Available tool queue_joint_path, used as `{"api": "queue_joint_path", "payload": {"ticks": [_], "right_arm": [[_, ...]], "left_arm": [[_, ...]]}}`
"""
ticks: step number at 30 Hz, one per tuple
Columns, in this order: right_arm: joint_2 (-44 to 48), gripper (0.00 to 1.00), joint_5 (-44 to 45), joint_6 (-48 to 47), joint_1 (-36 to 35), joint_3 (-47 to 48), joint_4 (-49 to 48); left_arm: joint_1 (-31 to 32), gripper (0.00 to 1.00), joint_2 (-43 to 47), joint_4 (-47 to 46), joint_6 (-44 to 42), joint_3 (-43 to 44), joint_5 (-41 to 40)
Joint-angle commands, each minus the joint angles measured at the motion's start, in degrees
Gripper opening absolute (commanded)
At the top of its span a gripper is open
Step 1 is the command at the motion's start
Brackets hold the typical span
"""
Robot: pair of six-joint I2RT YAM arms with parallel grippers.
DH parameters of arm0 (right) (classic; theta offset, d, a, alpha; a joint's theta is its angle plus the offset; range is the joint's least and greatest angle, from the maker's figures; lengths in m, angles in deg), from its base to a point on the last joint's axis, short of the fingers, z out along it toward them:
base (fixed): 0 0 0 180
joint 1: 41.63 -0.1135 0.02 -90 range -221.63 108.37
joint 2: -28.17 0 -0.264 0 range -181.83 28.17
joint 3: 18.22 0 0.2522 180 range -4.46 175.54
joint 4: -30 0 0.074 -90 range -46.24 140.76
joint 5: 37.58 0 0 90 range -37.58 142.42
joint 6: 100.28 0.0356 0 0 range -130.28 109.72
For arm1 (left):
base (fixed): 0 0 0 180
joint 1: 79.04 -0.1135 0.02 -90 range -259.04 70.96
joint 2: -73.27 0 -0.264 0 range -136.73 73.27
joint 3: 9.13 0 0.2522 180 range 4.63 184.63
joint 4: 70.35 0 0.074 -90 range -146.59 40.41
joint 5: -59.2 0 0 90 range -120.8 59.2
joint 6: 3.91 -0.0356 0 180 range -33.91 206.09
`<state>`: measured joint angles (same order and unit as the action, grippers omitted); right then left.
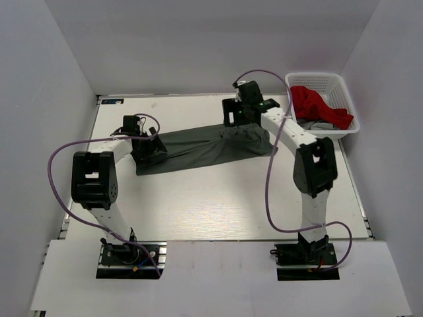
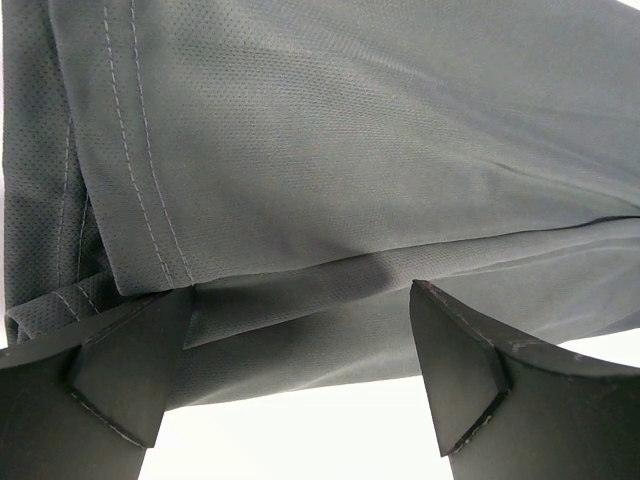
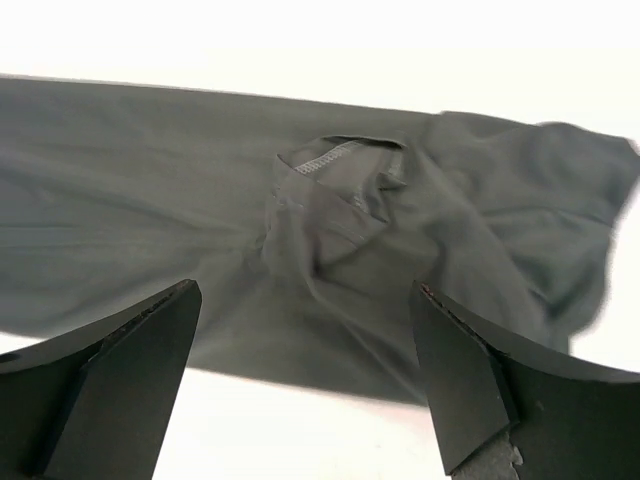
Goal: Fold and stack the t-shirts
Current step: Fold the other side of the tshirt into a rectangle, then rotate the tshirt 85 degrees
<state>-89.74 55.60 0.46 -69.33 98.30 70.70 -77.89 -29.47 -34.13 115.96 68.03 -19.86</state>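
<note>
white table [image 1: 218, 205], pale walls [image 1: 66, 66] close around. olive-grey shirt [image 1: 198, 148] lies in a long band across the middle, near half open. left gripper [image 2: 300, 290] and right gripper [image 3: 303, 288] over its ends, jaws apart.

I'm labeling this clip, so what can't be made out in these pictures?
Top view: how the left gripper stands, hidden under its own wrist.
Top view: grey cloth in the basket, mostly covered by the red t-shirt.
Left wrist view: outline of the olive-grey t-shirt, cut off by the frame.
</note>
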Motion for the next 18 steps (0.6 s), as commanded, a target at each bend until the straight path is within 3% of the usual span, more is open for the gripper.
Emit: {"api": "queue_joint_path", "payload": {"ticks": [1, 4, 12, 18], "right_arm": [[6.98, 0.9, -4.65, 1.56, 2.3, -4.57, -2.77], [8.66, 0.9, -4.68, 5.33, 4.32, -10.01, -3.03], [2.69, 0.9, -3.97, 10.44, 8.19, -10.57, 0.66], [-2.58, 0.9, -1.34, 12.03, 8.98, -9.34, 0.57]], "left_arm": [[0.7, 1.0, 3.15, 6.54, -0.42, 1.46, -2.06], [0.7, 1.0, 3.86, 5.84, -0.42, 3.83, -1.45], [0.7, 1.0, -2.63, 4.0, -1.04, 8.67, 0.31], [0.7, 1.0, -5.81, 4.52, -0.42, 4.57, -0.22]]}}
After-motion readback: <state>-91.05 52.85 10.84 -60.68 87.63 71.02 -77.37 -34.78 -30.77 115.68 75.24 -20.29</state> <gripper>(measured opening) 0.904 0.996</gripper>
